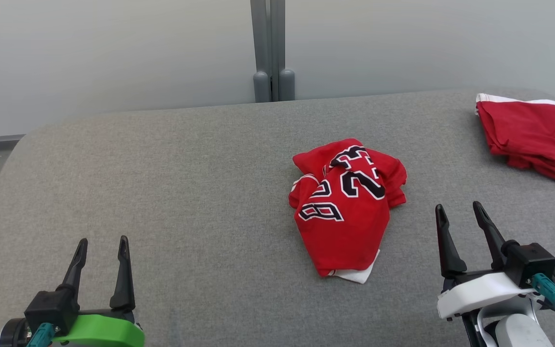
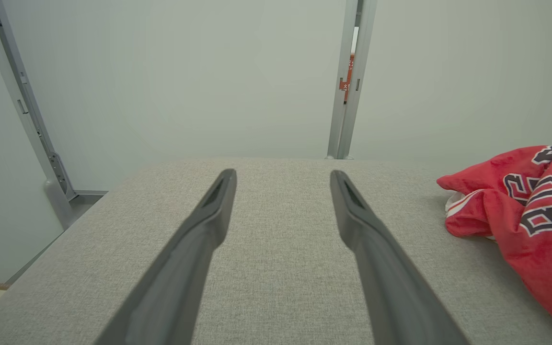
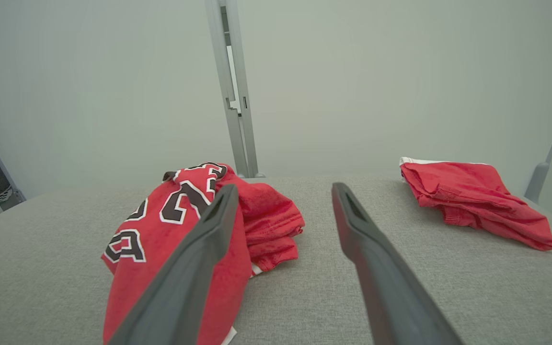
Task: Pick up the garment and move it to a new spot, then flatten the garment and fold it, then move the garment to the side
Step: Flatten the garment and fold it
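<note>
Grippers open and empty: the robot's left gripper (image 1: 103, 240), on a green mount, and its right gripper (image 1: 458, 206), on a white mount, hang over the grey fabric-covered table (image 1: 186, 183), long dark fingers spread wide and holding nothing. The crumpled red jersey (image 1: 350, 226), printed with black, white-edged numerals, lies in a heap near the table's middle. It is ahead and to the left of the right gripper without touching it, and well apart from the left gripper. A white hem peeks out at its near edge. A loosely folded red garment with a white band (image 1: 528, 140) sits at the table's far right corner. A grey metal post (image 1: 270, 48) stands behind the table against a pale wall.
</note>
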### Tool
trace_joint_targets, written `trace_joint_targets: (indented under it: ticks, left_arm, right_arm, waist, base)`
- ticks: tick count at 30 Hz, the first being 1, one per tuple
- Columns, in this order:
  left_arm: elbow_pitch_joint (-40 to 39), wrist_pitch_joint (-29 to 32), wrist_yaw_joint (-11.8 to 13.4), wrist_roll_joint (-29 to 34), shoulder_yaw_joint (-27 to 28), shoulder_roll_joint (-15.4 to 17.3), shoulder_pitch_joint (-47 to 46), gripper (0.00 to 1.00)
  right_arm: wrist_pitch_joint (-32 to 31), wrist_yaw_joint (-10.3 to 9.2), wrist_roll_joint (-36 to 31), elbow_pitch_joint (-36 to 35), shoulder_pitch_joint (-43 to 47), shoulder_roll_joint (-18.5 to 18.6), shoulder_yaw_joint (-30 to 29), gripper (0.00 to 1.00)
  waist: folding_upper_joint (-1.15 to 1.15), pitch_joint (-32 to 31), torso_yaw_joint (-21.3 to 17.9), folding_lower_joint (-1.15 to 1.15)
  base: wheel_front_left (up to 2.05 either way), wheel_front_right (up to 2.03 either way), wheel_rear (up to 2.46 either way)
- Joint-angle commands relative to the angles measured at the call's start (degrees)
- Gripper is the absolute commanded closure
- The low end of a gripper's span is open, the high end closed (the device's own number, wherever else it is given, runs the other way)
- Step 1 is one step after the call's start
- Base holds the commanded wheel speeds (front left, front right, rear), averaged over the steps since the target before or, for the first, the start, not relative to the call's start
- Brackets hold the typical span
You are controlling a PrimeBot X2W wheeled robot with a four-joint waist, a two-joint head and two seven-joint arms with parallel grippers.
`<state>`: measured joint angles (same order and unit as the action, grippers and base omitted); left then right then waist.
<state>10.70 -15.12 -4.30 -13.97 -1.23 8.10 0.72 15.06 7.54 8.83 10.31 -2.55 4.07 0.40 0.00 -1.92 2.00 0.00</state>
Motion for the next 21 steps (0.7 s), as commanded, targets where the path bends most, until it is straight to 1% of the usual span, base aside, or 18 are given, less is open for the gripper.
trace_joint_targets:
  ticks: [1, 11, 21]
  left_arm:
    - [-0.05, -0.01, -0.20, 0.45, 0.31, -0.06, 0.90, 0.00]
    - [-0.55, -0.01, -0.38, 0.52, 0.66, -0.39, 1.00, 0.00]
    - [-1.08, -0.01, 0.02, 0.17, 0.64, -0.12, 1.52, 0.00]
  right_arm:
    - [0.15, -0.11, -0.18, 0.19, 0.67, 0.10, -0.04, 0.00]
    - [0.15, -0.11, -0.39, 0.42, 0.87, 0.04, -0.45, 0.00]
    - [0.15, -0.11, -0.24, 0.73, 0.93, 0.19, -0.32, 0.00]
  waist:
    - [0.00, -0.02, -0.01, 0.00]
    - [0.00, -0.23, 0.07, 0.00]
    - [0.00, -0.47, 0.19, 0.00]
  base:
    - [0.00, 0.00, 0.00]
    - [0.00, 0.00, 0.00]
    - [0.00, 0.00, 0.00]
